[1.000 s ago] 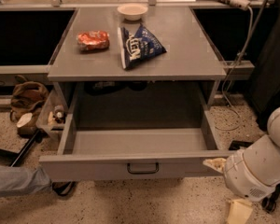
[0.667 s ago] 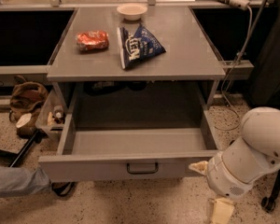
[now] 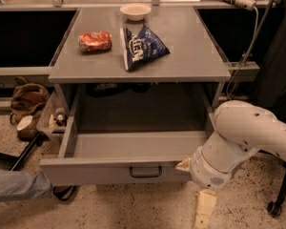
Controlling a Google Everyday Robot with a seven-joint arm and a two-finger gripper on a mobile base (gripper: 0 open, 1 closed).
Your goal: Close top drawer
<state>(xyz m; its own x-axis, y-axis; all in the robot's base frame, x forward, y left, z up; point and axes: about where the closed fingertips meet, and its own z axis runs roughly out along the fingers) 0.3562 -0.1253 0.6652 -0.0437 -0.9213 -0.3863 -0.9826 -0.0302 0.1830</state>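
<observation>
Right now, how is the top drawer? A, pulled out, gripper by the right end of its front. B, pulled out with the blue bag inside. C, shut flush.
A: the top drawer stands pulled out, the gripper by its front's right end; the blue bag lies on top.

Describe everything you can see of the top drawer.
The top drawer is a wide, shallow grey tray that looks like painted metal. It has a long flat front panel with a small dark loop handle at its centre. It stands open, extended far out level from under the grey tabletop, and a few dark things show at the back inside it. The pincer sits at the right end of the front panel; whether they touch cannot be told.
</observation>
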